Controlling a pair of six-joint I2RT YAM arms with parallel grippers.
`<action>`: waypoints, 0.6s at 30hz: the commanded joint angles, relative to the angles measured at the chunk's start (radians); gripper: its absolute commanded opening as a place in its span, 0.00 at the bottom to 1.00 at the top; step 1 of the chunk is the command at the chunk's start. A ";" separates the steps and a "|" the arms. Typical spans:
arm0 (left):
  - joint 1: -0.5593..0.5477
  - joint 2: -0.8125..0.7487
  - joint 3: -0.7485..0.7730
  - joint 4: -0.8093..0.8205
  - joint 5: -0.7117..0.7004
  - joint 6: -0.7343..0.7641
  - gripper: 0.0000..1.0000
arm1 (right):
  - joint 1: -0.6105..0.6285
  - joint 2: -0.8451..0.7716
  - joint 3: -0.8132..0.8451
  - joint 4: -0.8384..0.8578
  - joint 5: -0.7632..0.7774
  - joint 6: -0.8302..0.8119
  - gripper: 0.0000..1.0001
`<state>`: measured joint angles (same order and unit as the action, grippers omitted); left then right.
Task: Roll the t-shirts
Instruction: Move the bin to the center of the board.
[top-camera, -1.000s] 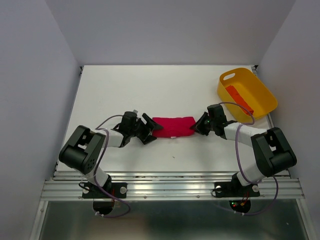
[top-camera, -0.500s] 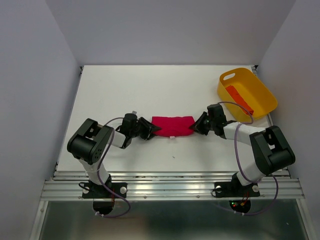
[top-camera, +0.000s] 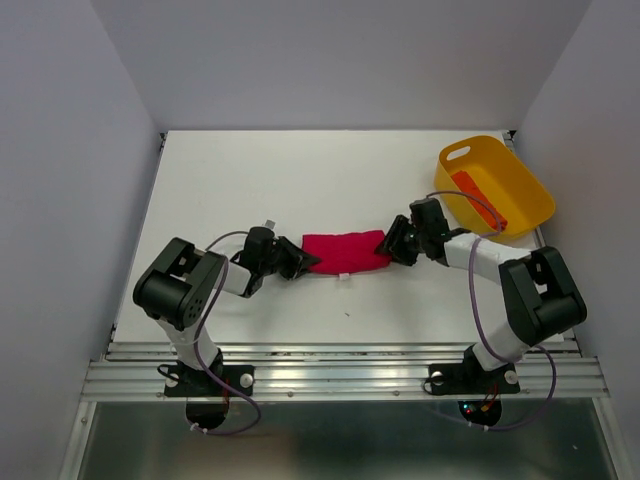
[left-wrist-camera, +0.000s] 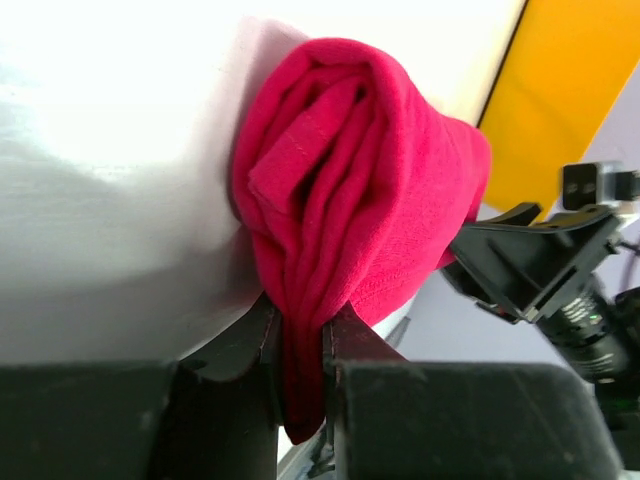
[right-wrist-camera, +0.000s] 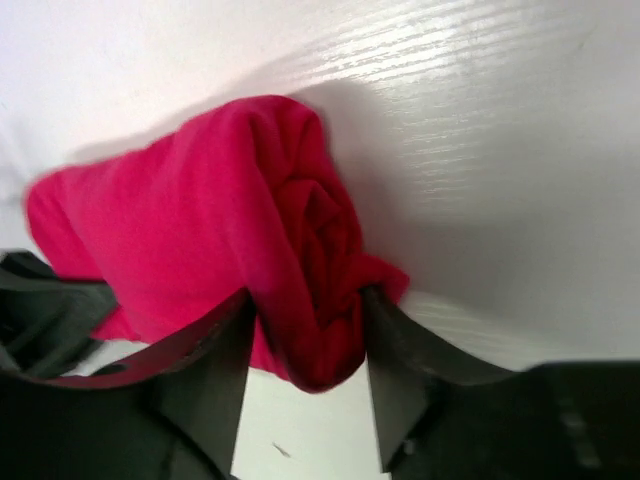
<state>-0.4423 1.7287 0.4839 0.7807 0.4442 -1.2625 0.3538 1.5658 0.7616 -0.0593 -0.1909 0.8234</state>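
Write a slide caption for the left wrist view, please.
Left gripper pinches one end of the rolled crimson t-shirt on the white table.

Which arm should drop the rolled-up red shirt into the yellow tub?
Probably the right. The yellow tub sits close to the right gripper, which has one end of the red t-shirt between its fingers. The left gripper pinches the other end, farther from the tub.

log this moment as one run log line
red t-shirt: rolled | left pincer: pinching its end | right pincer: opening at other end | orange t-shirt: in yellow tub
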 joint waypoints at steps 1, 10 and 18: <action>0.005 -0.098 -0.024 -0.107 -0.035 0.132 0.00 | -0.003 -0.001 0.106 -0.161 0.063 -0.136 0.62; 0.004 -0.351 -0.087 -0.360 -0.203 0.242 0.00 | -0.003 -0.090 0.280 -0.362 0.275 -0.253 0.70; 0.004 -0.413 -0.062 -0.451 -0.249 0.310 0.00 | -0.012 -0.105 0.413 -0.441 0.445 -0.296 0.68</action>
<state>-0.4423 1.3373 0.4030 0.3752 0.2337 -1.0187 0.3534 1.4727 1.0866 -0.4366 0.1246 0.5747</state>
